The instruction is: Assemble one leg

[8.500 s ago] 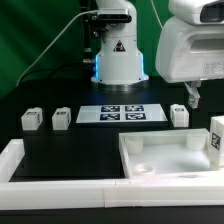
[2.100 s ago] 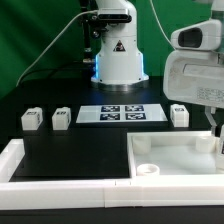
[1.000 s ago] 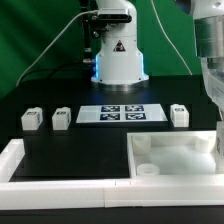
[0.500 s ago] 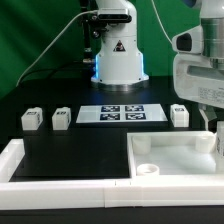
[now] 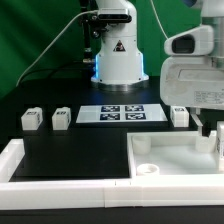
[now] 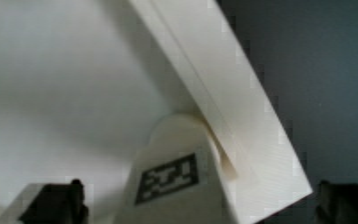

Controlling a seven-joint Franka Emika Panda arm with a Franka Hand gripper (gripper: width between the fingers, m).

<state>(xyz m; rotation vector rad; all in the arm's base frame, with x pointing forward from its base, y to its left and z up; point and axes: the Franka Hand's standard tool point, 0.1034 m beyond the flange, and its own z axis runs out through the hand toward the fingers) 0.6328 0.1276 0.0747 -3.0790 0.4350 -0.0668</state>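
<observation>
The leg (image 6: 190, 170), a white stubby post with a black-and-white tag, stands against the rim of the white panel (image 6: 69, 90) and sits between my gripper (image 6: 197, 205) fingers. The fingers (image 6: 55, 203) stand wide apart and do not touch the leg. In the exterior view my gripper (image 5: 207, 128) hangs low over the right end of the white panel (image 5: 175, 152). The leg there is at the picture's right edge (image 5: 218, 143), mostly hidden. Three more legs stand on the black table: two on the exterior view's left (image 5: 31, 119) (image 5: 62, 117) and one behind the panel (image 5: 179, 114).
The marker board (image 5: 120, 113) lies in front of the robot base (image 5: 118, 55). A white raised border (image 5: 60, 190) runs along the table's near edge and the exterior view's left side. A round socket (image 5: 147, 169) shows in the panel's near corner.
The gripper was already in view about a second ago and has come further down over the panel's right end. The leg that stood there stays in place.
</observation>
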